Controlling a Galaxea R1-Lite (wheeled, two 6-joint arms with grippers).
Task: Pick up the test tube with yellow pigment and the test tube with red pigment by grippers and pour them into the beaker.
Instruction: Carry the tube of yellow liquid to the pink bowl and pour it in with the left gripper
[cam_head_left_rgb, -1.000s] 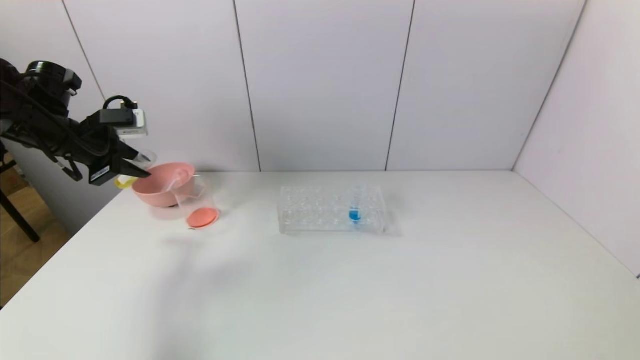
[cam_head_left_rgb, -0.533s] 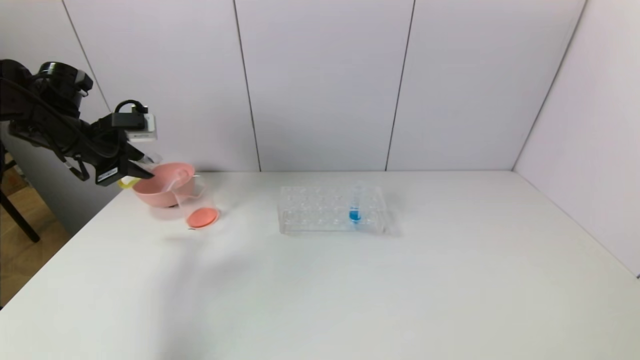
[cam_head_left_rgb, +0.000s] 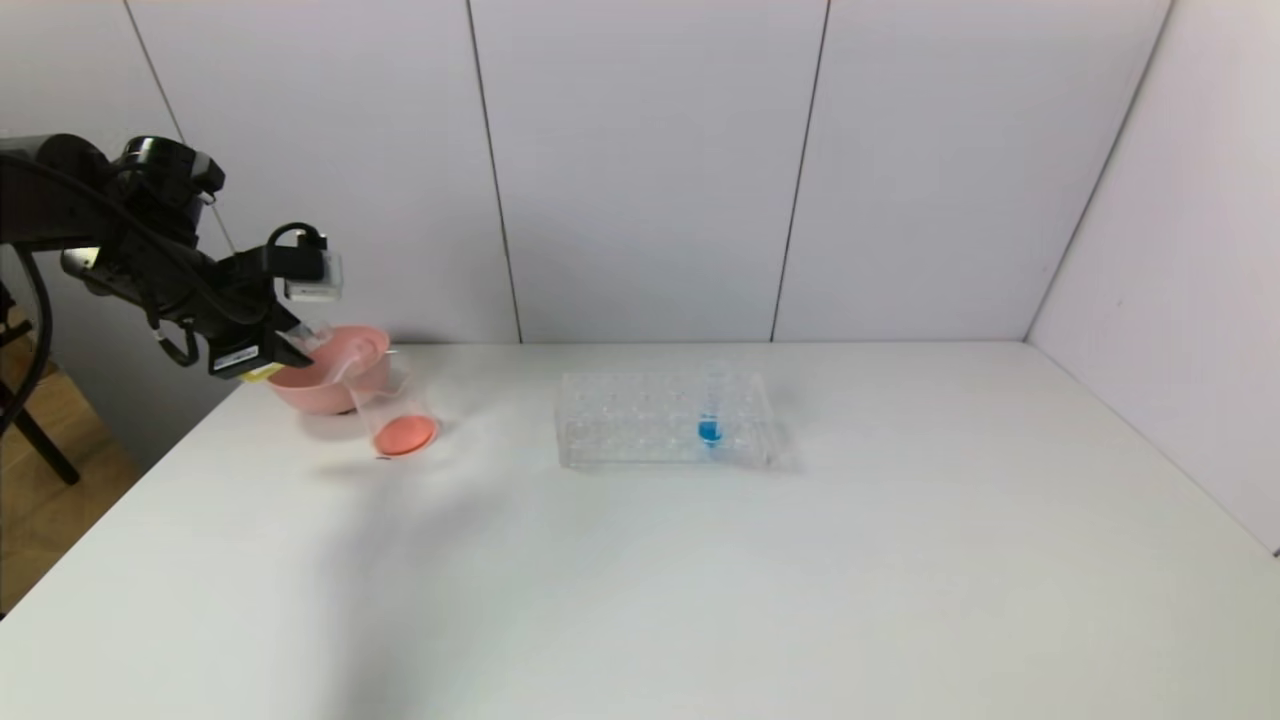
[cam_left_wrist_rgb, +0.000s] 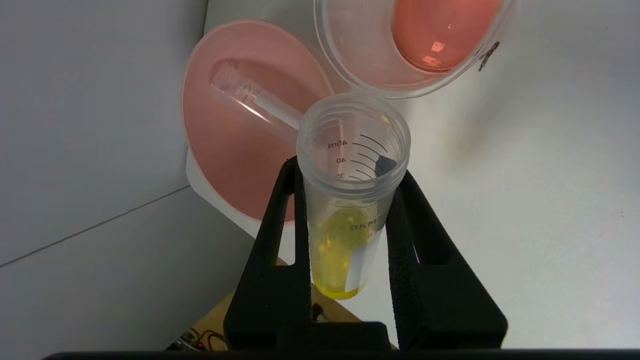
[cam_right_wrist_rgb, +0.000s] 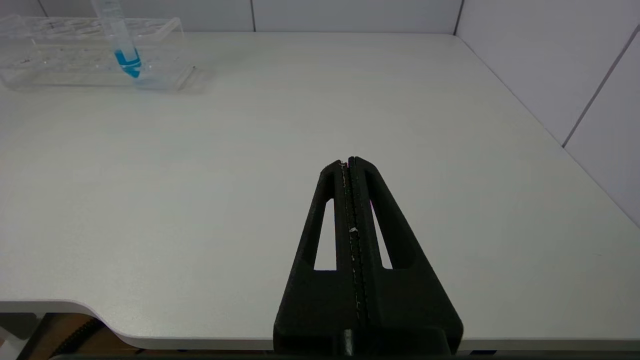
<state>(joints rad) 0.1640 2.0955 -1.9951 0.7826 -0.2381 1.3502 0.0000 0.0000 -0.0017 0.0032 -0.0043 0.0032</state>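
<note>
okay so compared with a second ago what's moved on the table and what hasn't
The left gripper, jaws shut on the test tube with yellow pigment, has moved down a little. Nothing was picked up or released. The beaker with red liquid, the tube lying in the bowl, the rack with its blue tube stayed put.

Beaker (cam_left_wrist_rgb: 415, 45): we are losing its far rim past the frame edge.
Left gripper (cam_head_left_rgb: 285, 345): we are seeing the yellow tube mostly hidden behind it.
</note>
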